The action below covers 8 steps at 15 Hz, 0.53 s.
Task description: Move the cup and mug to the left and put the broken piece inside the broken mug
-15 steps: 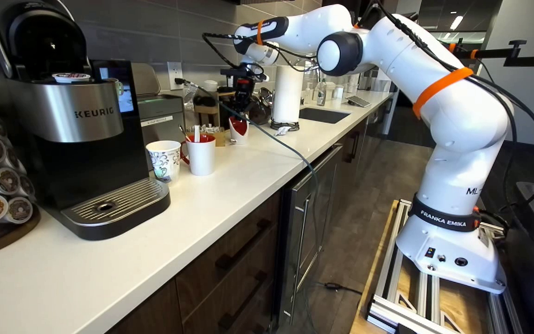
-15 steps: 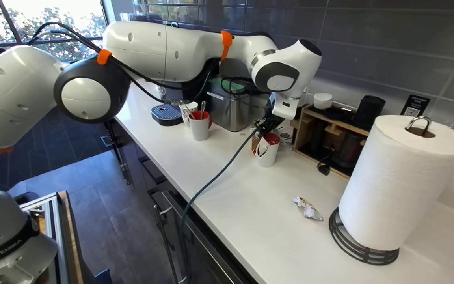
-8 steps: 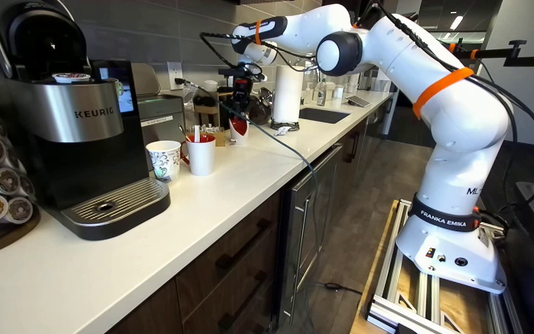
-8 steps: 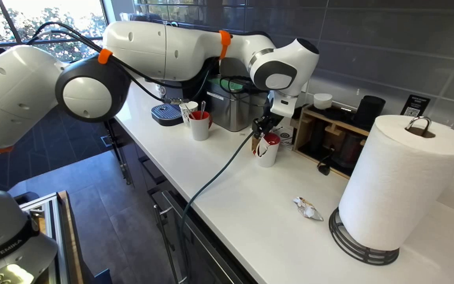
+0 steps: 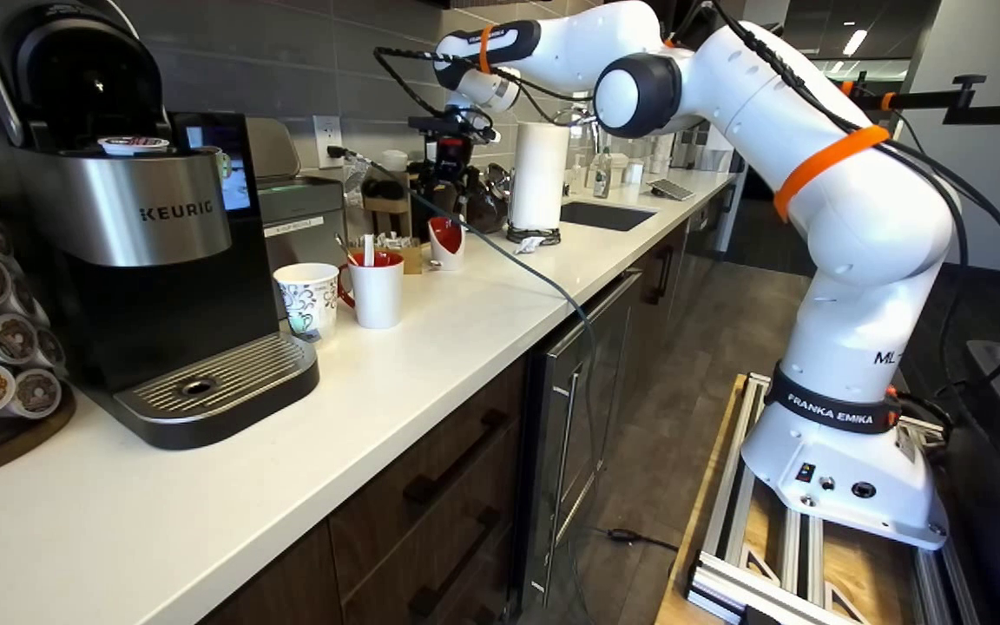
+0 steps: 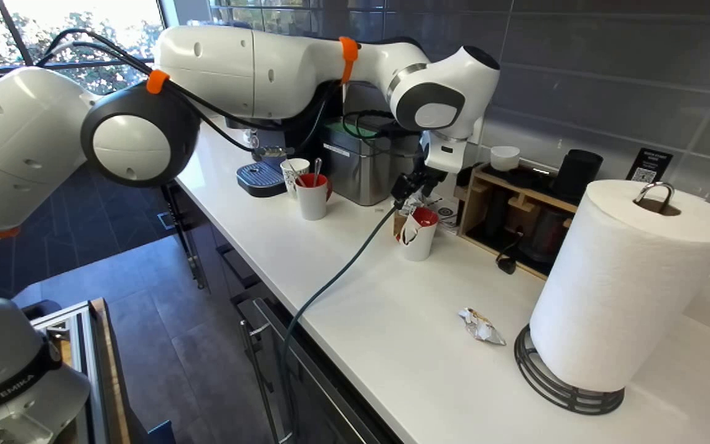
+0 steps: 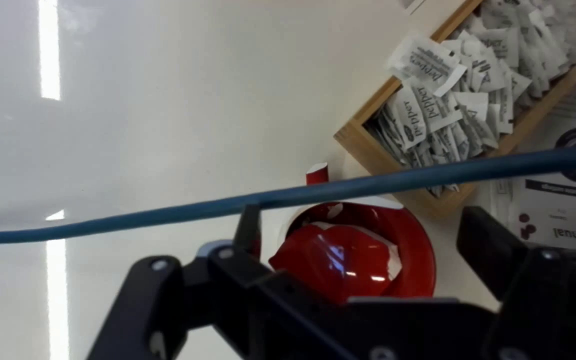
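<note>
The white broken mug [image 5: 450, 246], red inside, stands upright on the counter in both exterior views. In the wrist view its rim [image 7: 420, 250] is seen from above, with the red broken piece [image 7: 335, 260] lying inside, tilted, its pale fractured edge showing. My gripper [image 7: 368, 237] hovers above the mug with its fingers [image 7: 488, 245] wide apart, one on either side and nothing held. The gripper's body covers the mug's near part. Farther along the counter are the patterned paper cup [image 5: 307, 299] and the white mug [image 5: 378, 295] with a red inside and stirrers.
A blue-green cable [image 7: 193, 213] crosses beneath the wrist camera, over the mug. Beside the mug sits a wooden box [image 7: 355, 137] of pepper packets. Also on the counter are a crumpled wrapper [image 6: 481, 327], a paper towel roll [image 6: 632, 283], a wooden organiser [image 6: 475, 216] and a coffee machine [image 5: 179, 226].
My gripper has opened and risen from the broken mug's mouth to a spot above it. The broken piece stays behind in the mug. Cup and other mug have not moved.
</note>
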### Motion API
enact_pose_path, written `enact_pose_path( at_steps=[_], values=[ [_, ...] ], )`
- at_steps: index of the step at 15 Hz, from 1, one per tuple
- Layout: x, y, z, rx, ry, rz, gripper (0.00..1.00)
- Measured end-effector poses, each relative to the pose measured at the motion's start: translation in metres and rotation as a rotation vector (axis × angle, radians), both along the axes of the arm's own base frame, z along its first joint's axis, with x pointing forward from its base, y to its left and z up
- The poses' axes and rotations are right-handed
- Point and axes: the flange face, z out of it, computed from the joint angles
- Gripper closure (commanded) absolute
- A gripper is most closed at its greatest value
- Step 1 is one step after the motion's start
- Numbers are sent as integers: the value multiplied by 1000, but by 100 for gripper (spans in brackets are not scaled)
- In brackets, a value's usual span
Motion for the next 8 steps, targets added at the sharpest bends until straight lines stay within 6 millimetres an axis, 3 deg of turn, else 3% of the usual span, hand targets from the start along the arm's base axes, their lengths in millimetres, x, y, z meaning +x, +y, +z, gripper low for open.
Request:
enact_pose_path(
  at_steps=[4, 8],
  values=[
    [-9, -8, 45, -13, -72, 60, 0],
    [-36, -23, 85, -27, -118, 284, 0]
  ],
)
